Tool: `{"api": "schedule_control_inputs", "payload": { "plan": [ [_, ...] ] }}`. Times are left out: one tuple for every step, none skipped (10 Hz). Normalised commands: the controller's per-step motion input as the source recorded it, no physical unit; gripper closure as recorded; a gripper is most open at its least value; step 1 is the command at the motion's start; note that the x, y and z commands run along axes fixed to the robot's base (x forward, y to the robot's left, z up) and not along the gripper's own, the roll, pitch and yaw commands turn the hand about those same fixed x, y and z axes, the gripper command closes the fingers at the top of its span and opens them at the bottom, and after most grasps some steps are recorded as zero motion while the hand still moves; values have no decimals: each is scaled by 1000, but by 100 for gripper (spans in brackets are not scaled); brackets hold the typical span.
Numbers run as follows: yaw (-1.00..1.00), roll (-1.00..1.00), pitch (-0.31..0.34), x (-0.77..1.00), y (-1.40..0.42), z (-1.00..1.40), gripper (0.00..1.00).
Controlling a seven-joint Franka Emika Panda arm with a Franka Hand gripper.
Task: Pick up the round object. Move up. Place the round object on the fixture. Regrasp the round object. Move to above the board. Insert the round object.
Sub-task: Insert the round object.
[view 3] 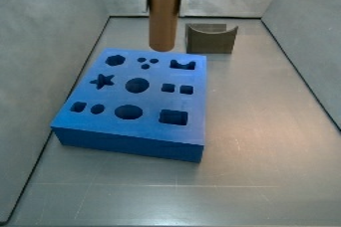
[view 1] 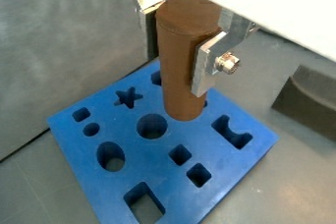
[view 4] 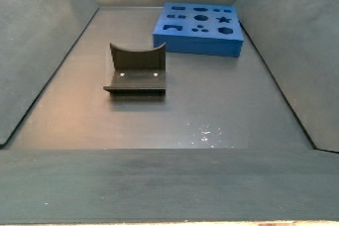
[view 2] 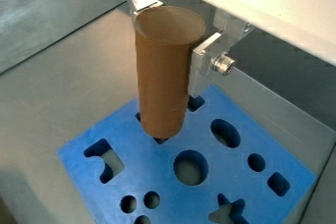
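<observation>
The gripper [view 1: 182,31] is clamped on the upper part of the round object [view 1: 184,61], which hangs upright, its long axis vertical, extending well below the fingers [view 1: 210,59] toward the board [view 1: 98,140]. In a wrist view the lower end sits above a round hole [view 2: 192,168] region, apart from the foam (exact alignment cannot be judged). The fixture [view 4: 135,71] stands empty, well apart. The gripper body is cut off in both side views.
</observation>
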Motion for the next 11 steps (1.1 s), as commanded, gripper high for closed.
{"api": "schedule_control_inputs", "payload": {
  "plan": [
    [-29, -883, 0, 103, 249, -146, 100],
    [14, -306, 0, 0, 51, -51, 100],
    [0, -157, 0, 0, 9, 0, 100],
    [0, -83, 0, 0, 0, -129, 100],
    [0, -246, -180, -326, 0, -526, 100],
    [0, -89, -243, -451, -37, -600, 100],
    [66, 0, -143, -177, -43, -163, 100],
    [0, -6, 0, 0, 14, -23, 100],
    [-60, -57, 23, 0, 14, -157, 100],
    [-134, -231, 0, -211, 0, -569, 100],
    [-86, -197, 0, -220, 0, -491, 100]
  ]
}}
